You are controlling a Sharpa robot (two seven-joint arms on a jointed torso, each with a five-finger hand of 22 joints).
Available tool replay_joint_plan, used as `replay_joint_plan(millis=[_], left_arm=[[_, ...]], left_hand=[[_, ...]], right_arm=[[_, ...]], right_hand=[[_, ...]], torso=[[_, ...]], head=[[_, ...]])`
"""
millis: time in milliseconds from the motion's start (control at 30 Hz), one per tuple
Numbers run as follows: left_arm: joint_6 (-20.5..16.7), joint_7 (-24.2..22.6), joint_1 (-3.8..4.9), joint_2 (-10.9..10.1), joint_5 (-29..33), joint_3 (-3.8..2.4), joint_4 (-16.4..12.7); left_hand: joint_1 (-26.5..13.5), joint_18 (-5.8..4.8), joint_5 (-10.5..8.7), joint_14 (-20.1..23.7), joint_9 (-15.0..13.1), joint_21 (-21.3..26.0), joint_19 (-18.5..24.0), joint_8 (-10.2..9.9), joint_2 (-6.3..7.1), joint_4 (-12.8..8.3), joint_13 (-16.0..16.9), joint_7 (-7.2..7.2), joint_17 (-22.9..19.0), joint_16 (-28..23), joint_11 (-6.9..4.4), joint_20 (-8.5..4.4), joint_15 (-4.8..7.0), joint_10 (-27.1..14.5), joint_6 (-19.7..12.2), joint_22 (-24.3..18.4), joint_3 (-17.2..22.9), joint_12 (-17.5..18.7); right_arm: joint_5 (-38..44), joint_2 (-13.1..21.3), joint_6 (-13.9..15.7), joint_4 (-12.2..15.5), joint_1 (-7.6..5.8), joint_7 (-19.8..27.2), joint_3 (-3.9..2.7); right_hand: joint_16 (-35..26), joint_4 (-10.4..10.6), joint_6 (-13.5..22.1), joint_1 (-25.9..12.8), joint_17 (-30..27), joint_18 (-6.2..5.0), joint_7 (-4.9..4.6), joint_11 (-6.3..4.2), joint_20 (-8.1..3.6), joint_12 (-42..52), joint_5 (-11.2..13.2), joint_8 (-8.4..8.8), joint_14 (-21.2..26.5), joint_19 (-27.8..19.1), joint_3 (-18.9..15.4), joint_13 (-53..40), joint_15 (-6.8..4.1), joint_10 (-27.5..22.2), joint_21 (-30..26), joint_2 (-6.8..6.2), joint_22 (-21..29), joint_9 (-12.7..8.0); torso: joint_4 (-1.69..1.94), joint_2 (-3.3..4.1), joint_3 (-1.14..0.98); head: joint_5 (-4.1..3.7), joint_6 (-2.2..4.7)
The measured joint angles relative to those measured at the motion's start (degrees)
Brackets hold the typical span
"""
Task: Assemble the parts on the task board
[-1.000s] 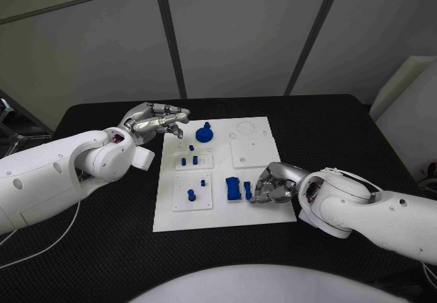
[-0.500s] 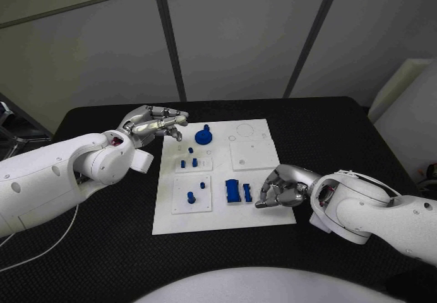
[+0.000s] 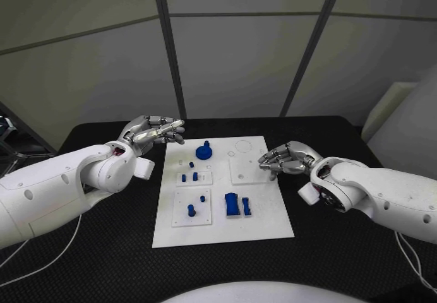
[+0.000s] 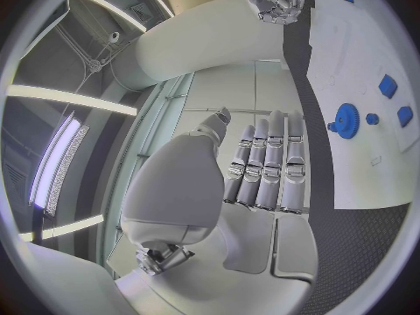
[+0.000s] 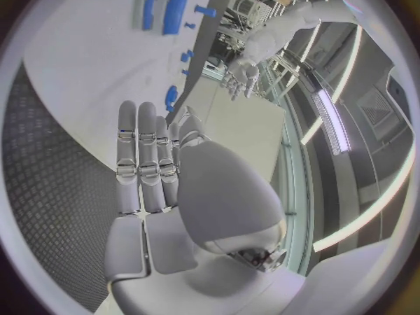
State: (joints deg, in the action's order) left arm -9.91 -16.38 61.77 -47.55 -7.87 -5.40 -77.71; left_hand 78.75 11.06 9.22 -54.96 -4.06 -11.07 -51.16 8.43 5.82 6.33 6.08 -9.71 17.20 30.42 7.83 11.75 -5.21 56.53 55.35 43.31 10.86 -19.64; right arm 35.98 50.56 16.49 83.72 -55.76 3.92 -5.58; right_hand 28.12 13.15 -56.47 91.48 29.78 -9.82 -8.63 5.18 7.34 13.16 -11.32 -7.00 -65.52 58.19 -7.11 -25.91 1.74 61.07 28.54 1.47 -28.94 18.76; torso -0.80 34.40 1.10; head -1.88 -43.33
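Since the blue parts (image 3: 235, 204) lie or stand in their seats on the board (image 3: 223, 227) at table centre, we judge both hands drawn clear: left hand (image 3: 150, 132) at ten o'clock, right hand (image 3: 284, 160) at three, both empty, fingers loosely apart. We read no writing anywhere.
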Motion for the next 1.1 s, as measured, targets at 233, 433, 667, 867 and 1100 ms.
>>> replay_joint_plan(millis=[233,433,667,867,1100], left_arm=[[-5.6,-3.7,-0.20,5.2,4.3,-0.05,6.6],[-10.7,-6.1,-0.68,8.8,7.1,-0.07,10.8],[-12.8,-7.0,-0.93,9.9,8.1,0.05,12.1],[-13.9,-7.0,-1.01,8.8,8.1,0.94,8.4],[-19.4,-8.1,-1.32,5.8,8.1,3.28,-1.7]], left_hand=[[1.2,0.00,0.00,6.5,0.3,7.4,10.4,-4.2,-1.59,1.1,-2.4,2.89,-7.2,-18.6,2.48,4.04,-3.93,-2.5,-3.8,-11.7,-3.8,9.1],[1.3,-0.02,0.00,8.9,0.3,7.4,15.0,-4.6,-3.29,1.0,-2.4,3.25,-12.2,-25.7,1.32,4.85,-4.49,-6.1,-5.9,-18.6,-7.6,14.8],[-6.9,-3.56,-0.85,13.8,1.6,8.5,19.0,-6.0,-4.71,0.1,-3.7,3.47,-14.3,-27.8,0.08,3.22,-3.54,-11.5,-10.9,-22.3,-9.1,17.0],[-23.3,-3.58,-2.79,23.2,3.2,10.1,26.4,-7.3,-5.40,-2.3,-5.2,6.10,-16.2,-29.3,-1.73,-0.17,-1.53,-21.8,-21.0,-27.1,-10.3,18.6],[-37.0,-3.67,-5.62,31.0,3.8,10.7,32.5,-8.0,-5.69,-4.9,-5.8,8.56,-16.9,-29.9,-4.82,-3.06,0.84,-30.3,-29.5,-31.1,-10.8,19.0]], right_arm=[[-8.9,-9.5,0.3,-14.8,-0.52,9.9,-2.49],[-11.9,-15.3,0.6,-22.6,-0.50,15.3,-3.43],[-12.9,-16.4,0.5,-23.6,-0.44,17.3,-3.52],[-13.9,-14.9,1.7,-20.0,-0.81,17.3,-2.22],[-18.7,-11.3,7.4,-9.5,-2.29,18.6,1.13]], right_hand=[[-16.8,0.2,1.4,0.5,-12.3,0.00,-1.44,3.69,5.25,-7.8,1.0,3.23,11.0,-7.9,0.7,12.0,5.81,-2.5,-15.2,0.17,10.6,-4.9],[-22.6,-3.1,0.9,-2.8,-20.5,0.01,-2.08,4.21,7.29,-9.4,1.1,3.23,8.0,-5.4,1.3,19.4,6.39,-2.2,-21.8,1.06,17.0,-9.8],[-24.6,-5.5,5.6,-12.5,-23.0,0.01,-1.14,2.93,4.97,-10.7,2.0,4.44,9.3,-6.9,3.3,23.0,4.78,-7.3,-22.7,0.48,19.5,-12.1],[-26.9,-7.4,17.2,-30.4,-25.2,1.41,1.05,1.08,2.17,-12.1,4.1,5.90,22.1,-18.6,5.6,24.9,2.49,-19.5,-25.8,-0.74,21.7,-14.2],[-27.5,-10.7,26.9,-45.5,-28.3,3.19,2.92,-1.94,-0.17,-12.6,5.9,6.56,32.9,-28.4,6.7,25.6,-0.35,-29.8,-27.5,-1.23,23.5,-17.3]], torso=[[-0.21,-1.74,0.51],[-0.27,-2.35,0.37],[-0.19,-2.41,0.31],[-0.01,-2.59,0.01],[0.53,-3.03,-0.73]], head=[[0.02,2.22],[0.93,3.52],[1.27,4.09],[1.42,5.64],[1.79,8.37]])
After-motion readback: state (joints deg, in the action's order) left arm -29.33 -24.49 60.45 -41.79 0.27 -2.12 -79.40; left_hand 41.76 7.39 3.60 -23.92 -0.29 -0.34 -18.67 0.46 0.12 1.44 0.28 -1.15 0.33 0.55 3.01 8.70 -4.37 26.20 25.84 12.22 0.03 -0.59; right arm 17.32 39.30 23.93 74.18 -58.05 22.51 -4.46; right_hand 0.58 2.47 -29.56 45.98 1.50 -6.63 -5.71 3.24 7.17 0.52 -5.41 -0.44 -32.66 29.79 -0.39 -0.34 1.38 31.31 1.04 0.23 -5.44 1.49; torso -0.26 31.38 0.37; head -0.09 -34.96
